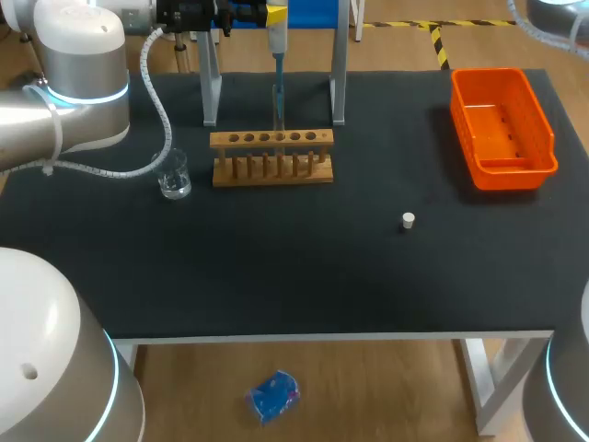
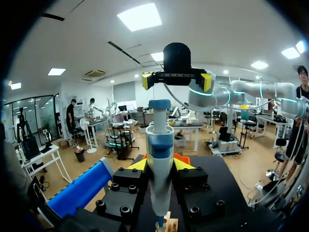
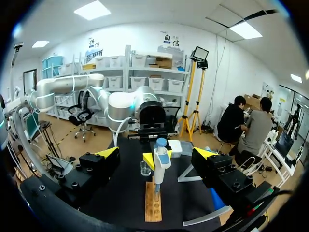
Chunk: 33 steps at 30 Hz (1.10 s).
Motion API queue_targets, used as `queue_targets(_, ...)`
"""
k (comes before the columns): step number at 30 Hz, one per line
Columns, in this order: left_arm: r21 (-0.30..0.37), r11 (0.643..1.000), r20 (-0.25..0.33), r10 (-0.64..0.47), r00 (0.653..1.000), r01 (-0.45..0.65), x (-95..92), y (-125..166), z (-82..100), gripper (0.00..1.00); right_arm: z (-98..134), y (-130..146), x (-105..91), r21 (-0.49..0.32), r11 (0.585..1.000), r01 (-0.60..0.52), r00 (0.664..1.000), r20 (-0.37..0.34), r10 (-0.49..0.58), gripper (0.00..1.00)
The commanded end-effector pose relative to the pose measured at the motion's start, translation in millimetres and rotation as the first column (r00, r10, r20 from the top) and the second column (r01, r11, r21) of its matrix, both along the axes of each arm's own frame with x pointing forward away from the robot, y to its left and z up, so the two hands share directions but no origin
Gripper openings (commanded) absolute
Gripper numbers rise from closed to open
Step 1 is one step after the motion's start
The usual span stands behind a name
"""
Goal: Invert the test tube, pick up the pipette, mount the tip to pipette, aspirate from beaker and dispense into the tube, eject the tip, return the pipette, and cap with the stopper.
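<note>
My left gripper [image 1: 273,16] is at the table's far edge, shut on a blue and white pipette [image 1: 277,51] that it holds upright. The pipette's thin lower end reaches down to a middle hole of the wooden tube rack [image 1: 271,158]; I cannot make out a tube there. In the left wrist view the pipette [image 2: 159,145] stands between that gripper's [image 2: 160,165] yellow tips, above the rack [image 2: 167,225]. A glass beaker [image 1: 173,175] stands left of the rack. The white stopper [image 1: 409,220] lies alone at mid-right. My right gripper [image 3: 157,153] is open, facing the pipette [image 3: 161,159] and rack [image 3: 153,205] from a distance.
A metal stand [image 1: 211,87] with two uprights straddles the space behind the rack. An orange bin [image 1: 502,129] sits at the table's far right corner. My right gripper [image 2: 177,79] shows high ahead of the pipette in the left wrist view.
</note>
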<state>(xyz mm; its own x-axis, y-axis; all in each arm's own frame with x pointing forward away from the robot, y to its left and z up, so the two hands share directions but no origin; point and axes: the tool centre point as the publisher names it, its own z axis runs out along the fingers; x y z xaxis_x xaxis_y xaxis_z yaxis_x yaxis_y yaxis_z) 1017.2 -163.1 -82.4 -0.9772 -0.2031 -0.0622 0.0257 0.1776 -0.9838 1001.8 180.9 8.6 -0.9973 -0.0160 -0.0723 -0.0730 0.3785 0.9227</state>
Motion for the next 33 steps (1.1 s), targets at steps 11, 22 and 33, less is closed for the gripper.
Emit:
queue_targets(11, 0.001, 1.000, 0.000, 0.003, 1.000, -0.003, -0.7, -0.1, 0.7, 0.00, 13.1, 17.6, 4.3, -0.032, 0.999, 0.006, 0.997, -0.079, -0.008, 0.00)
queue_targets(22, 0.001, 1.000, 0.000, 0.003, 1.000, -0.003, -0.7, -0.1, 0.7, 0.00, 10.5, 36.2, 12.3, -0.108, 0.994, 0.000, 0.993, -0.121, -0.013, 0.00)
queue_targets(33, 0.001, 1.000, 0.000, 0.003, 1.000, -0.003, -0.7, -0.1, 0.7, 0.00, 9.3, 53.4, 9.6, -0.122, 0.992, 0.027, 0.979, -0.197, -0.051, 0.00)
